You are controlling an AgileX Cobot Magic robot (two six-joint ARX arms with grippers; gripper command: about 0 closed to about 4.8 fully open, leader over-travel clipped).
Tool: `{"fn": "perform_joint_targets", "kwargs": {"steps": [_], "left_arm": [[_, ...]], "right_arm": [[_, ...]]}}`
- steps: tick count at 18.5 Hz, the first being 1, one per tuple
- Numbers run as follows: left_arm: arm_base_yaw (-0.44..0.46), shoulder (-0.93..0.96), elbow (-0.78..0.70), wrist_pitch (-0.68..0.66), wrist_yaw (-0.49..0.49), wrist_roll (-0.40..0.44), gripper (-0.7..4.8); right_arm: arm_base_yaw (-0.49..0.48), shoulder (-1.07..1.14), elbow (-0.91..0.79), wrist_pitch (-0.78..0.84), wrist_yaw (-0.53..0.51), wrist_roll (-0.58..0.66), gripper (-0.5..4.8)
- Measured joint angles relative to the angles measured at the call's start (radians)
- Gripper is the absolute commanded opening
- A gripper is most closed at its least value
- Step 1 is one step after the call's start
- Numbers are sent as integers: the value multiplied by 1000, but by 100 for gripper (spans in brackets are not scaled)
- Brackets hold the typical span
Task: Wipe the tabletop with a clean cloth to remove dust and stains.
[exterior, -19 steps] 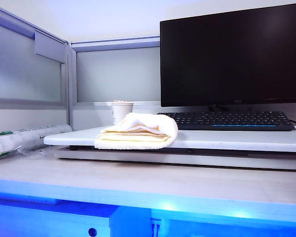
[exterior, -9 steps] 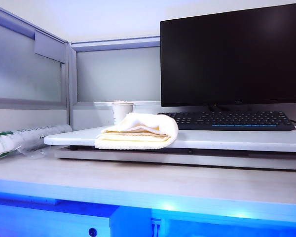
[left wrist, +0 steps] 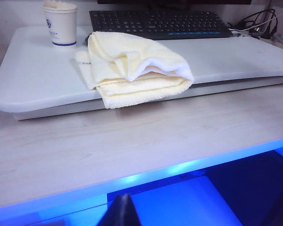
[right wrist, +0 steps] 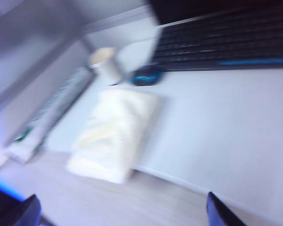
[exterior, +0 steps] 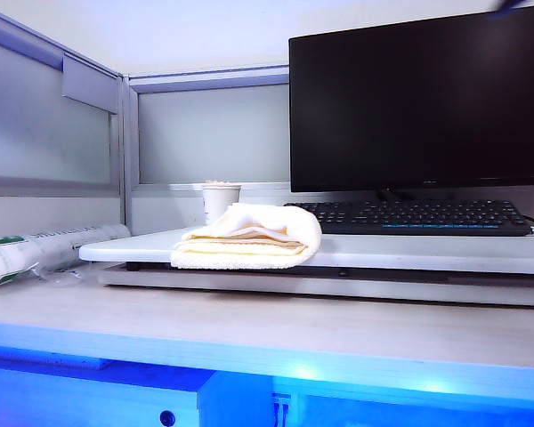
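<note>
The folded cream-yellow terry cloth (exterior: pixel 247 236) lies on the thin white tabletop slab (exterior: pixel 409 252), at the slab's front edge, with its thick fold overhanging that rounded edge a little toward the pale wood-grain table (exterior: pixel 267 325) below. Behind the cloth, toward the slab's back corner, stands a white paper cup (exterior: pixel 220 201), close to it but apart. A black keyboard (exterior: pixel 414 216) lies along the back of the slab beside the cloth's far end, under a large dark monitor (exterior: pixel 418 98).

To the keyboard side of the cloth the slab's front strip is bare and wide open right along its edge. The slab rests on a lower base set back from its rim, leaving a shadowed gap above the wood-grain table. Off the slab's cup-side end lies a long white wrapped roll with green print (exterior: pixel 44 251) on the wood-grain table, against grey partition panels (exterior: pixel 53 133). The table's front edge glows blue.

The left tool (left wrist: pixel 120 213) shows only as a dark tip low before the table's front edge, well short of the cloth (left wrist: pixel 132 66); its jaws are shut on nothing. The right tool (right wrist: pixel 122 212) hangs above the table in front of the cloth (right wrist: pixel 113 134), its two dark fingers (right wrist: pixel 219 212) spread wide and holding nothing; that view is blurred.
</note>
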Motion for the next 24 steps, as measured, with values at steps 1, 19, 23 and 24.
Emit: {"fn": "perform_joint_targets", "kwargs": {"steps": [1, 19, 23, 24], "left_arm": [[0, 0, 0, 0, 0, 0, -6], [0, 0, 0, 0, 2, -2, -6], [0, 0, 0, 0, 2, -2, -6], [0, 0, 0, 0, 2, -2, -6]], "right_arm": [[42, 42, 21, 19, 14, 1, 479], [367, 1163, 746, 35, 170, 8, 479], [388, 1284, 860, -25, 212, 11, 479], [389, 1311, 890, -39, 224, 10, 479]]}}
